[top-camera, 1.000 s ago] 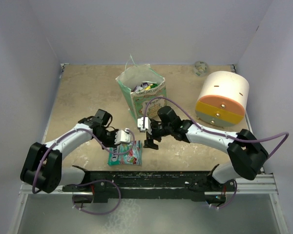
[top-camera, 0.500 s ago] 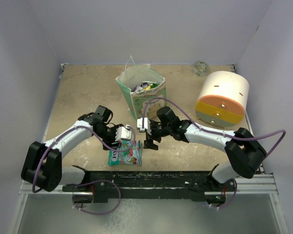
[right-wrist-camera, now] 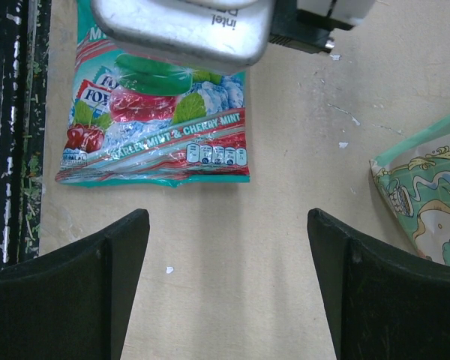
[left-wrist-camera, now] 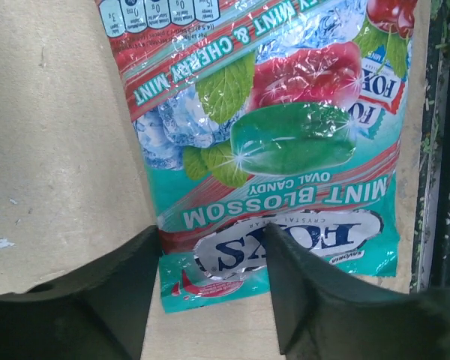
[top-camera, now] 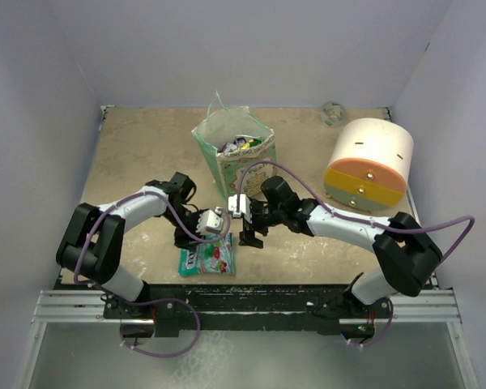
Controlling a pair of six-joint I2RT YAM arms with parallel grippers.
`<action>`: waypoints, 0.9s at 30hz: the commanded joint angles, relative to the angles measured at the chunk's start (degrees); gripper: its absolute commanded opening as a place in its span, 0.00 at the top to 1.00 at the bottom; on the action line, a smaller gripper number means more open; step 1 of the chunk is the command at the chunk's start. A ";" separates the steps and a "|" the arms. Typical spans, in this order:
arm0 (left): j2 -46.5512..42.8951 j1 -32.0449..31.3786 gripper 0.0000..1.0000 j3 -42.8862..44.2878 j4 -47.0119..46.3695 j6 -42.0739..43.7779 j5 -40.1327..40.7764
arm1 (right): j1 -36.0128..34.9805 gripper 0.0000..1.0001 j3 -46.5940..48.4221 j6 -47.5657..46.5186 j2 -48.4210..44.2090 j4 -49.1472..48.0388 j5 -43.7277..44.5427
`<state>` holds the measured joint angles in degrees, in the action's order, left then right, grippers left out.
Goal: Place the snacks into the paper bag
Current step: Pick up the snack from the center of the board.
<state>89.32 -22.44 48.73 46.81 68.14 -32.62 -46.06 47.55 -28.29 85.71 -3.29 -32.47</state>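
one snack, a flat glossy teal-and-red foil packet (left-wrist-camera: pixel 285 135), lies on the matte tan table (top-camera: pixel 138 154) near its front edge. left gripper (left-wrist-camera: pixel 210 229) is spread wide above the packet's crinkled end, clamping nothing. right gripper (right-wrist-camera: pixel 225 217) is likewise spread and empty, just beside it. the creased mint-green paper bag (top-camera: pixel 235 162) stands upright behind, with other packets (top-camera: pixel 245 146) inside.

- The right gripper (right-wrist-camera: pixel 226 240) is seen at the bottom edge, its two dark fingers spread wide above the bare tan table (right-wrist-camera: pixel 300 112).
- A teal-and-red packet (right-wrist-camera: pixel 165 139) is laid flat at upper left, beside a black rail (right-wrist-camera: pixel 11 112).
- The packet's upper end is covered by a silver camera housing (right-wrist-camera: pixel 184 26).
- A corner of the paper bag (right-wrist-camera: pixel 427 187) is shown at the right edge.
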 commanded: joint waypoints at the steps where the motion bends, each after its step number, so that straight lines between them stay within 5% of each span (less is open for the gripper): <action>1: -2.26 -0.68 0.45 -3.83 -3.70 -1.46 -1.97 | -0.11 0.12 0.79 -0.84 -1.42 -1.02 -0.55; 13: -16.46 -0.71 1.00 -9.58 -8.75 -8.00 -1.59 | -0.10 0.13 1.33 -0.74 -0.49 -0.77 -0.15; 27: -26.41 -0.61 1.00 3.99 8.12 -7.50 6.72 | 6.16 0.12 2.04 -3.79 -7.97 2.41 -1.27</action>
<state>66.13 -22.96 46.28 49.17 61.01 -27.94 -43.31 47.55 -30.02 83.09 -1.80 -32.14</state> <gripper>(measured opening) 0.017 0.874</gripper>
